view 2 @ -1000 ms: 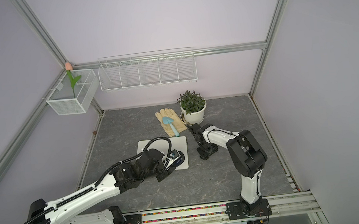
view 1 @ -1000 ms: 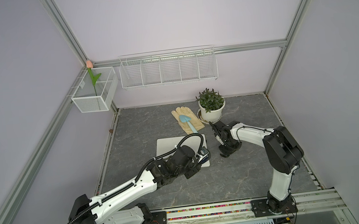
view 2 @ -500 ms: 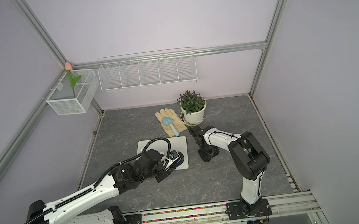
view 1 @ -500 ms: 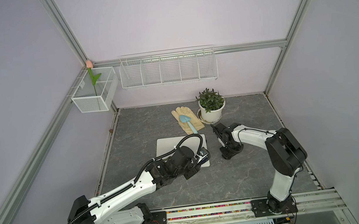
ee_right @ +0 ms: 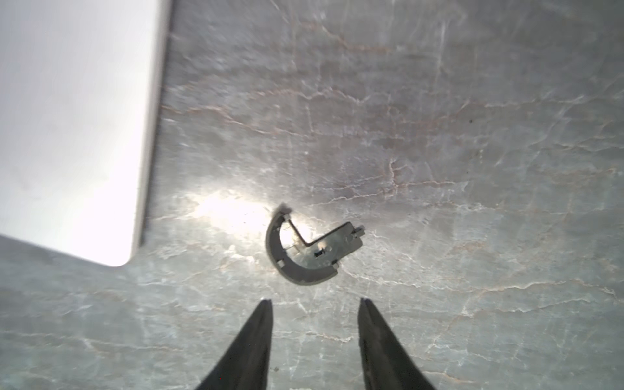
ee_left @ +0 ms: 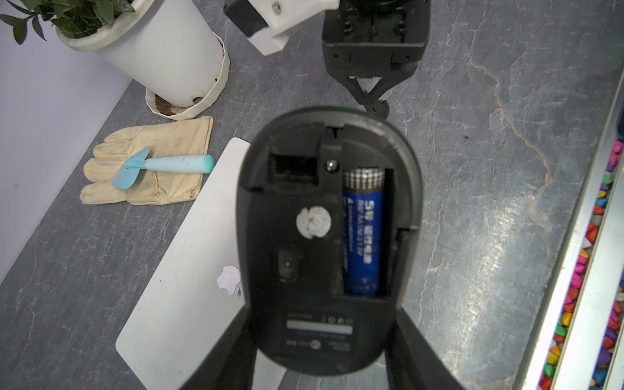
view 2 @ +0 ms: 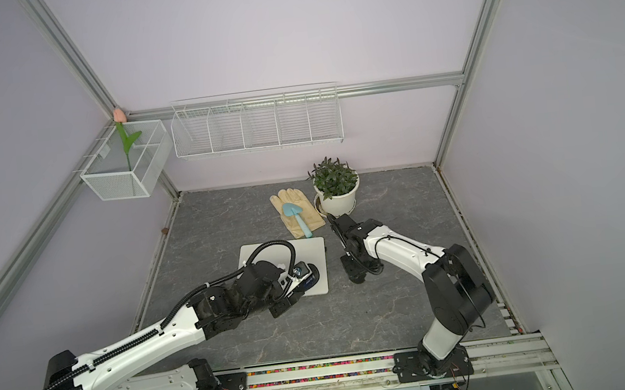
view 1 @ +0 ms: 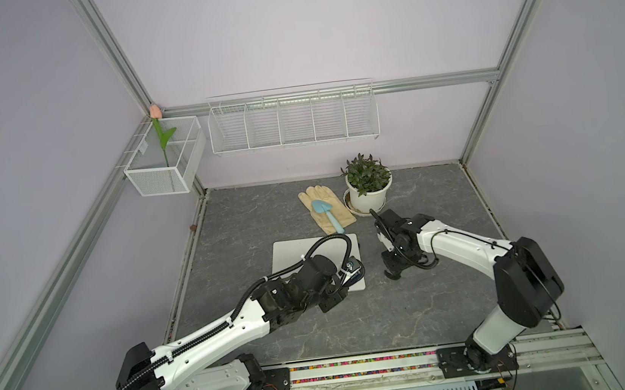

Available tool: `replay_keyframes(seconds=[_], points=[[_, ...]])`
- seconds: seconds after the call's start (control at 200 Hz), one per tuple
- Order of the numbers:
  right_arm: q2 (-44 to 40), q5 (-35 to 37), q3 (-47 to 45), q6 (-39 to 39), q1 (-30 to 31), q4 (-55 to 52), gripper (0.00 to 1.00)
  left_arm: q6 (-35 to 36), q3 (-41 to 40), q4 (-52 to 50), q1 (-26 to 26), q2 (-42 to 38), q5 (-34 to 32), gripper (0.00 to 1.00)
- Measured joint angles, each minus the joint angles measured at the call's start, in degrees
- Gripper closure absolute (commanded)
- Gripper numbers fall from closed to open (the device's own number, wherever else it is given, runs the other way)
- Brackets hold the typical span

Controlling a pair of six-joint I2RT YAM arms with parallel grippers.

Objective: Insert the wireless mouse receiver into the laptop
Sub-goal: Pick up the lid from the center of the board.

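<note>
Black mouse [ee_left: 329, 236] between left jaws

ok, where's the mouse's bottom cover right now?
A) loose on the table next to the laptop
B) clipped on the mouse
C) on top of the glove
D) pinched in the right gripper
A: the right wrist view shows the curved cover lying on the table, apart from the laptop corner. The right gripper is open and empty, and the mouse shows its battery bay uncovered.
</note>
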Motion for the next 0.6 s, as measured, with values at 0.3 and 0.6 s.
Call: replay_keyframes(seconds=[0.3,0.6], points=[[-1.2,-1.9,-4.9,-7.2,4.9,3.2,0.57,0.0,-0.7,-2.4,0.0,-2.2,-0.2,0.57],[1.6,1.9,-5.1,-14.3,8.1,6.7,0.58,0.0,-0.7,-2.7,0.0,-2.3,-0.2,0.57]])
